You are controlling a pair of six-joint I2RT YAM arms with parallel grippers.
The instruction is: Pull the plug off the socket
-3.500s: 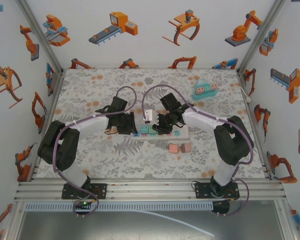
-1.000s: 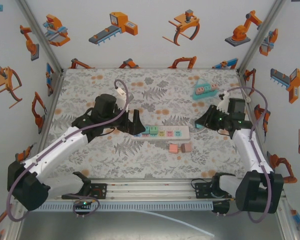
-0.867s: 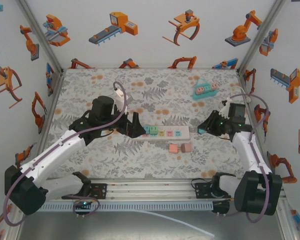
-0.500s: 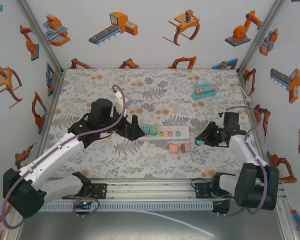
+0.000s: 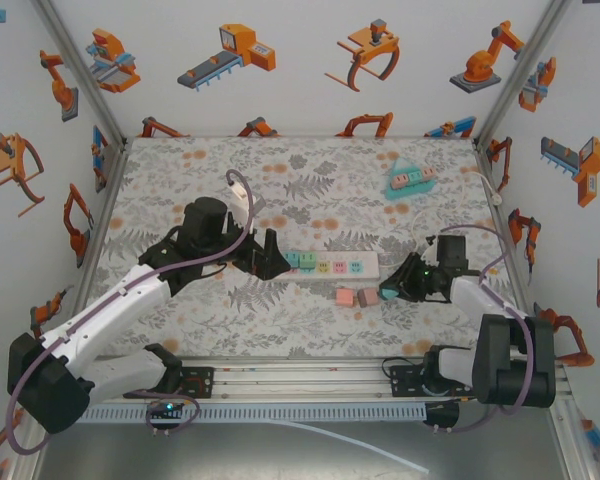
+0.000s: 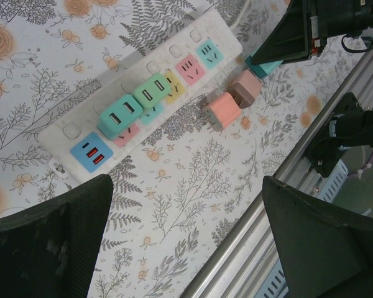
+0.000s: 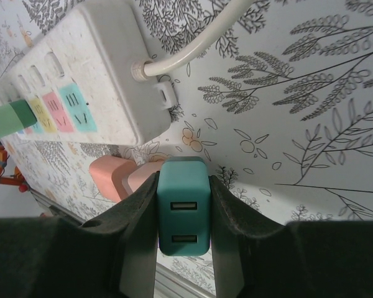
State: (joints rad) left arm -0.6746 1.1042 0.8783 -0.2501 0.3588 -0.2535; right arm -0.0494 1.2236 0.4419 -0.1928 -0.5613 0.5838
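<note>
The right gripper [image 7: 182, 185] is clamped on the teal plug [image 7: 182, 214]: its two dark fingers [image 7: 137, 230] press flat against the plug's opposite sides, and the face with two USB slots points towards the wrist camera. The plug sits between the fingertips, with its far end poking just past them. It is clear of the power strip [image 5: 365, 267], held off the strip's right-hand end and low over the bench [image 5: 180, 190], towards the near right corner. In the right wrist view, the strip's end, with the white cord [image 7: 193, 40] leaving it, lies apart from the held plug. Two loose plugs, a salmon plug [image 5: 345, 297] and a dusty-pink plug [image 5: 364, 296], lie touching each other on the bench between the strip and the near edge, just beside the right gripper's tips. The strip itself lies across the middle of the bench. In the left wrist view, two green plugs [image 6: 135, 104] are seated side by side in its sockets, next to a blue USB panel [image 6: 90, 153] at its left end. The left gripper [image 5: 264, 256] hangs over that left end with its fingers [image 6: 50, 236] spread wide, holding nothing and apart from the strip.
</note>
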